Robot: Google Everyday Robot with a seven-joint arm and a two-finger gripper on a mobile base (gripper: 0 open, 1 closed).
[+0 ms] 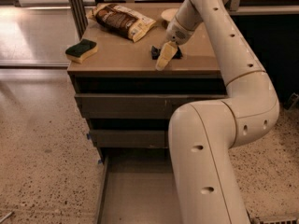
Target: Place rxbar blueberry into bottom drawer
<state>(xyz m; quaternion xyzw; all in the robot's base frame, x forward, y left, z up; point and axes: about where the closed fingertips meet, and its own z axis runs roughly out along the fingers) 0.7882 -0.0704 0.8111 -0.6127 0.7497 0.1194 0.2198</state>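
The rxbar blueberry is a small dark navy bar lying on the cabinet top near its front right part. My gripper is down on the bar and covers its middle, so only the bar's dark ends show on either side. The bottom drawer is pulled out below the cabinet front, its flat floor bare. My arm's large cream links hide the drawer's right side.
A brown-and-cream snack bag lies at the back of the top. A green-and-yellow sponge sits at the left edge. A pale round object lies behind the gripper. The two upper drawers are closed. Speckled floor lies to the left.
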